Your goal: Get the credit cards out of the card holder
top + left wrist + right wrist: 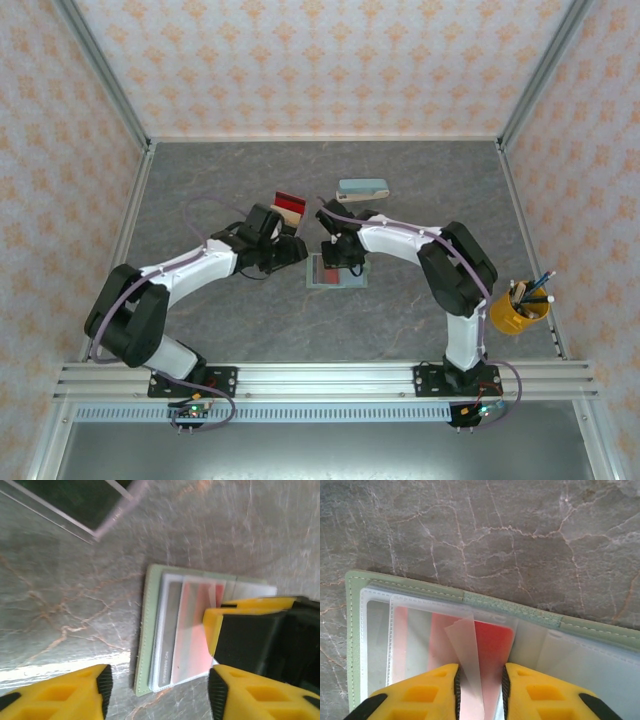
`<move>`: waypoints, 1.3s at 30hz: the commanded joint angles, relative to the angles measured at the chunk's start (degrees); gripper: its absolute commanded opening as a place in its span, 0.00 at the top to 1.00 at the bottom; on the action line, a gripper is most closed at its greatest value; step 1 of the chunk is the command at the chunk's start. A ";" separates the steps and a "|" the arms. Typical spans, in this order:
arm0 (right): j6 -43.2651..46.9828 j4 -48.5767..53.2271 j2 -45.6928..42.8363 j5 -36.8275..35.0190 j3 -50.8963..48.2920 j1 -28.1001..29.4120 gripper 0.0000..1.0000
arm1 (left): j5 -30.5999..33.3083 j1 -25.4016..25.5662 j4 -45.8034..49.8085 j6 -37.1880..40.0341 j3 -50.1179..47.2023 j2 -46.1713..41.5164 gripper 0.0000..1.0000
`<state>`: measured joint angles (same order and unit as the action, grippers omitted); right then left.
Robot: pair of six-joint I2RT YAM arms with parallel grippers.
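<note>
The sage-green card holder [336, 272] lies open and flat on the table in the middle. In the left wrist view its green edge [148, 630] shows, with a dark grey card [173, 630] and a red card [196, 630] under clear plastic sleeves. My left gripper [157, 695] is open wide, just short of the holder's near edge. My right gripper [480, 695] points down onto the holder [520, 611], open by a narrow gap. A lifted clear sleeve flap [467, 650] and the red card [492, 642] lie between its fingers. A red and a tan card [289, 207] rest on the table behind the left gripper [292, 250].
A teal oblong case [362, 188] lies at the back centre. Another object appears blurred as a dark shape with a pale edge [75, 505] in the left wrist view. A yellow cup of pens [520, 305] stands at the right. My right gripper's finger [250, 630] rests over the holder.
</note>
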<state>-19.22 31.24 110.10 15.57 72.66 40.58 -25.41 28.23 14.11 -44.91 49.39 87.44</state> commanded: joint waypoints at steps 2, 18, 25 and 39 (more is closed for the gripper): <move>0.37 -0.19 0.30 0.85 -3.26 -1.01 0.73 | -3.66 1.23 -5.04 -1.51 0.88 2.27 0.54; -0.24 -1.98 -0.18 2.94 -4.64 -2.34 0.75 | -4.87 3.49 -3.58 -2.00 6.24 11.00 0.68; -0.33 -2.16 -0.42 3.40 -4.81 -2.58 0.75 | -5.50 3.57 -3.97 -3.00 6.56 13.67 0.68; -0.64 -3.41 -0.24 5.68 -5.25 -3.19 0.76 | -6.77 3.59 -1.77 -3.26 8.36 16.69 0.68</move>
<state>-19.44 27.53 108.79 21.56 69.56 37.74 -31.38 31.51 10.39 -48.14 56.64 102.45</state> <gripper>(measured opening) 0.239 0.317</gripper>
